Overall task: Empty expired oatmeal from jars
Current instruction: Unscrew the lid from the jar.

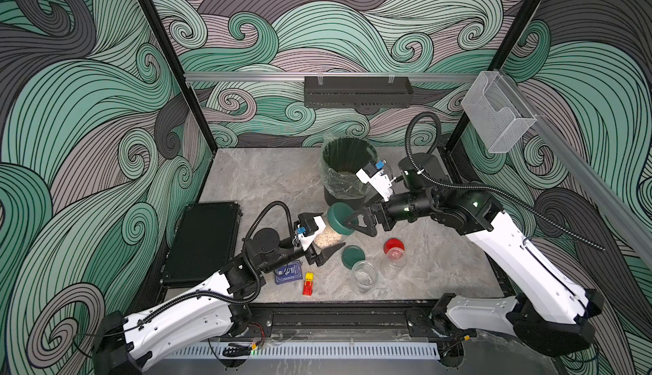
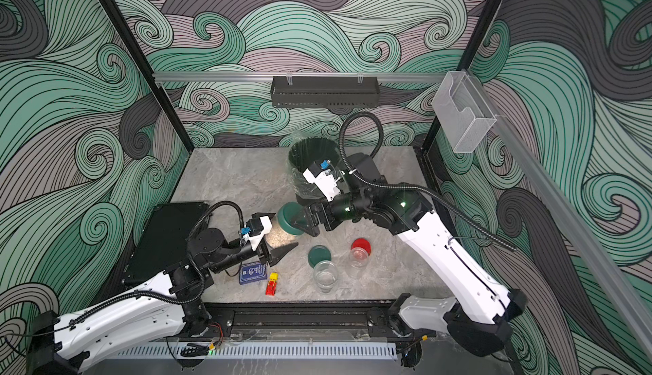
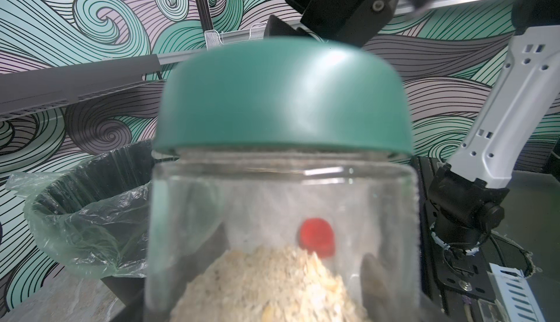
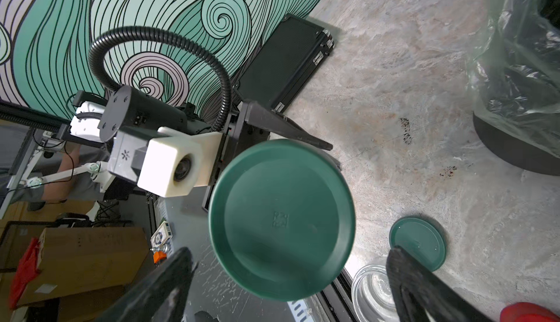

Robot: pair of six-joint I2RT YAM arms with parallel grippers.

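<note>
At the centre of both top views, the left gripper (image 1: 330, 231) pinches a clear jar (image 1: 327, 237) around its body. The jar is held about upright, with its green lid (image 1: 339, 217) on top. The right fingers (image 4: 163, 278) stand spread either side of the lid, apparently clear of it. The lower part of the jar holds oatmeal (image 3: 266, 284).

Assessment: the jar is rigid and smooth, likely slippery. The contents are light and loose, liable to spill once uncapped. The lid's rim is the best hold for unscrewing, the body for pouring.

The bin (image 1: 340, 188) stands just above the jar in frame. An open empty jar (image 1: 364, 275) and a second one, with a red lid lying behind it, sit lower right.
</note>
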